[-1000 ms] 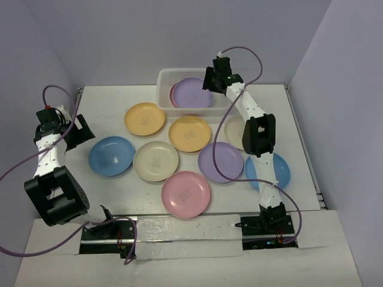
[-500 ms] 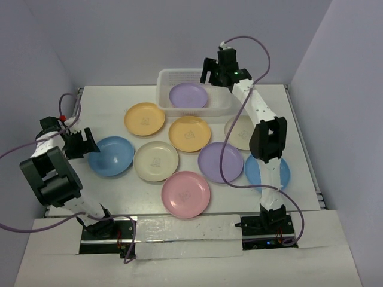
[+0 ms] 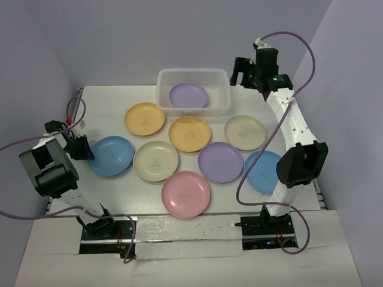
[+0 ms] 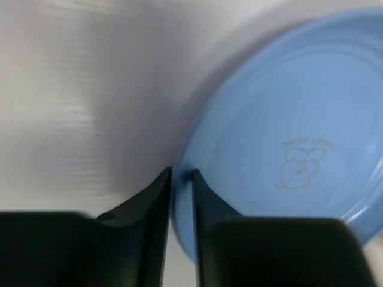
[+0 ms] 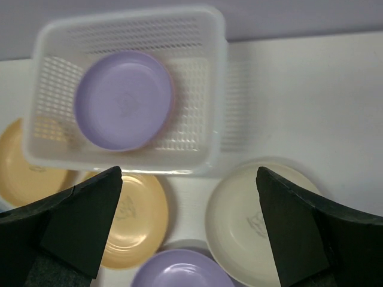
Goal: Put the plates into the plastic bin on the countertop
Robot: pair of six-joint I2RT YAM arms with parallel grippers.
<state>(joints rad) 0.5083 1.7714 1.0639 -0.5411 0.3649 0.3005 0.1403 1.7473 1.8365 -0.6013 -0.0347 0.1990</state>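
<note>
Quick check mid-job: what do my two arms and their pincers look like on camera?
Both arms have white links with bulky black joint housings: left arm, right arm. A purple cable loops along each. The left pincer and right pincer are matte black, with flat fingers tapering to blunt tips. No markings are readable.

Lab test cell — plain lavender walls (image 3: 119,42), white countertop (image 3: 108,101), 2 bolted robot arms (image 3: 293,125).
</note>
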